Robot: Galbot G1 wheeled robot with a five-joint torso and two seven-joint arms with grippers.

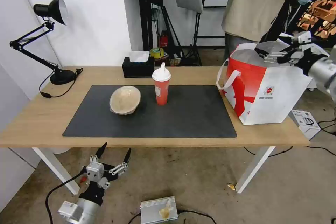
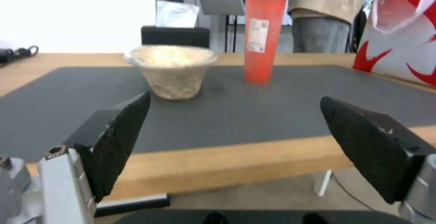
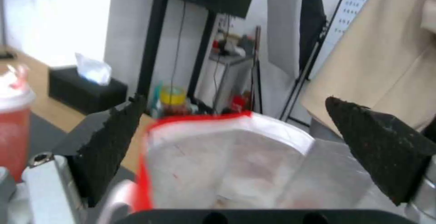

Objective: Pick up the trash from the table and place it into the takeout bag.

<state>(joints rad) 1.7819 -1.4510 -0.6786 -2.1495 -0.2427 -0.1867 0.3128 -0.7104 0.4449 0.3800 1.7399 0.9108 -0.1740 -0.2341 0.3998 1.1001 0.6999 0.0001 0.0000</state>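
**Now two things wait on the mat, and the left arm is nearer**

Right now the left gripper (image 1: 113, 154) hangs low in front of the table's (image 1: 42, 119) near edge, a little above the top. Its jaws are wide open and hold nothing. They point toward the far side, at the mat (image 1: 189, 119).

Two bits of trash sit on that mat. The bowl (image 1: 125, 100) is on the left part, tipped a little, and lies almost straight ahead of the left jaws. The cup (image 1: 161, 89) stands upright just to the right of the bowl, a bit farther back. Its long side runs straight up and down, with the lid and straw on top. Bowl and cup are close but do not touch.

The bag (image 1: 269, 94) stands at the right end of the table, mouth open to the top. The right gripper (image 1: 269, 53) hovers over that mouth, jaws open, nothing in them.

I think the left arm should take the next piece, as the bowl is nearest to it. It can go forward above the table edge.
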